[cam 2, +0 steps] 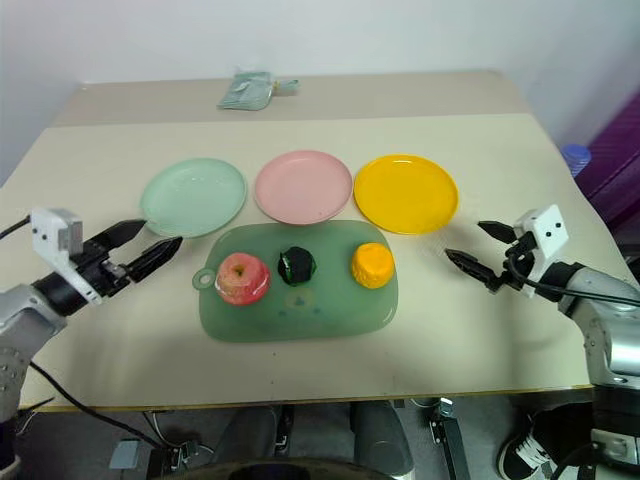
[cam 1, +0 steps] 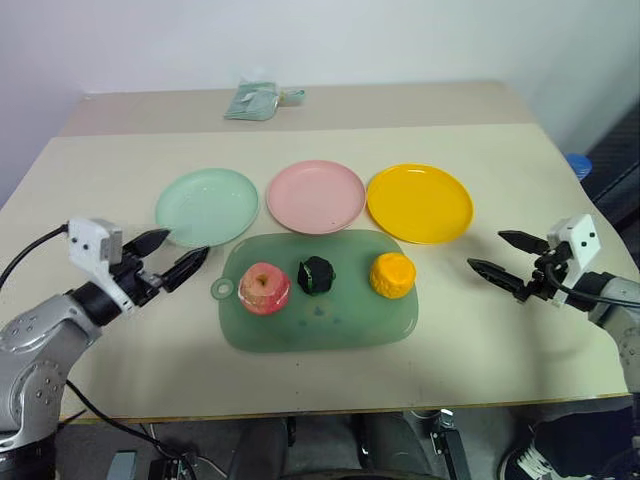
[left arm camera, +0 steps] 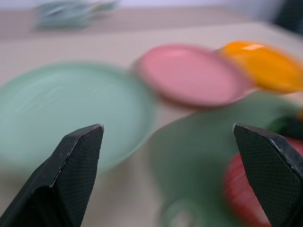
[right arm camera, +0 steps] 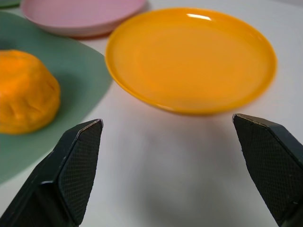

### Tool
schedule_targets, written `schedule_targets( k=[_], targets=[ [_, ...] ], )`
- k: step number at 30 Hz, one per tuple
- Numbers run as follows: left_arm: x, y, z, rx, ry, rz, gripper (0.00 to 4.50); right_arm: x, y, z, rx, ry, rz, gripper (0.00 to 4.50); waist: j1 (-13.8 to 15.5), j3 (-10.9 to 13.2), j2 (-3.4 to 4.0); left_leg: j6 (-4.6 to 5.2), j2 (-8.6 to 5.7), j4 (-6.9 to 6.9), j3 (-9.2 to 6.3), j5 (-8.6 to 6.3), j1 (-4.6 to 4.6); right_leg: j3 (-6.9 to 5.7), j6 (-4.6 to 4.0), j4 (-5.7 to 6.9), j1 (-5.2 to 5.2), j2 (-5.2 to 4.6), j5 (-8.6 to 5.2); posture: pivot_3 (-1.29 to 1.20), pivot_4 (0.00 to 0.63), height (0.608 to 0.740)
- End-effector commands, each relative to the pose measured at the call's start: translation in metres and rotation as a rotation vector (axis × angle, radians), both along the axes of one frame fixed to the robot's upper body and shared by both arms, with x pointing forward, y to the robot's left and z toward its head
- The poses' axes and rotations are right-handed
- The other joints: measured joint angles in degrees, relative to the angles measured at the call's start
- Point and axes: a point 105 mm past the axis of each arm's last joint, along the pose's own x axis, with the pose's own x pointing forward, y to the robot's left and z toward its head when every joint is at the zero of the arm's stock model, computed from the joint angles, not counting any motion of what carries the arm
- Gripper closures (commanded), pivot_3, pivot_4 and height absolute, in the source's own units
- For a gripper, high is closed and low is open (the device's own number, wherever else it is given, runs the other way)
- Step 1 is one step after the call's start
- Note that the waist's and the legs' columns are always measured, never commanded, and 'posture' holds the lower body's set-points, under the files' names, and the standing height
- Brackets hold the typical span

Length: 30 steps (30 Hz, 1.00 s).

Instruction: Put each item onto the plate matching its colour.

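Green board (cam 1: pixel 320 310) holds apple (cam 1: pixel 264 288), dark ball (cam 1: pixel 318 275) and orange fruit (cam 1: pixel 392 275) unsorted, so we judge our wide-apart fingers (cam 1: pixel 186 267) must first reach in and grasp one.

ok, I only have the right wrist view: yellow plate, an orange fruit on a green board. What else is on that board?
Observer: An apple and a dark lumpy ball, left of the orange fruit on the green board.
Operator: Other plates loaded?
Observer: No. The mint plate and pink plate are bare, like the yellow plate.
Operator: Left pincer?
Observer: The left pincer is open, near the board's ring tab, holding nothing.
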Motion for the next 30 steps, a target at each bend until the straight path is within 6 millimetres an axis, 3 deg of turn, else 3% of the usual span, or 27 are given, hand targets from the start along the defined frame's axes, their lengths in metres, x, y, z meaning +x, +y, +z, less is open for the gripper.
schedule_targets(
  k=[1,11,18,22,27,30],
  targets=[
    [-0.007,-0.022,-0.004,0.092,0.025,-0.155,0.0,-0.007,0.017,0.016,0.013,-0.057,0.052,0.02,-0.1,0.0,0.01,0.0,0.0,0.0,0.0,0.0,0.0,0.0,0.0,-0.01,-0.01,0.03,0.0,0.0,0.15,0.74],
    [-0.002,-0.054,-0.039,0.298,0.114,-0.393,0.0,-0.032,0.05,0.033,0.036,-0.049,0.16,0.02,0.2,0.0,0.02,0.0,-0.01,0.02,-0.01,0.0,0.0,0.0,-0.01,-0.02,0.02,0.07,-0.01,0.0,0.15,0.74],
    [0.009,-0.056,-0.06,0.355,0.152,-0.41,0.0,-0.036,0.064,0.034,0.05,-0.051,0.176,0.02,0.0,0.0,0.02,0.01,-0.01,0.01,-0.01,0.0,0.0,0.0,-0.01,-0.02,0.0,0.11,-0.01,0.0,0.15,0.74],
    [0.017,-0.051,-0.047,0.298,0.104,-0.357,1.15,-0.039,0.069,0.036,0.056,-0.053,0.181,0.0,0.0,0.0,0.02,0.01,-0.01,0.02,-0.01,0.0,0.01,0.0,-0.01,-0.02,0.02,0.09,-0.01,0.0,0.15,0.74],
    [0.038,-0.036,-0.002,0.128,0.015,-0.256,1.15,-0.04,0.075,0.041,0.062,-0.063,0.195,0.0,0.2,0.0,-0.05,0.01,0.01,0.06,-0.05,0.0,-0.02,-0.02,0.0,0.0,0.01,0.09,-0.01,0.0,0.15,0.74],
    [0.068,-0.044,0.015,0.131,-0.043,-0.191,1.15,-0.036,0.084,0.047,0.079,-0.088,0.221,0.0,0.4,0.1,-0.07,0.01,-0.05,0.15,-0.12,0.0,-0.05,-0.11,0.01,0.0,0.07,0.07,0.0,0.0,0.15,0.74]
  ],
)
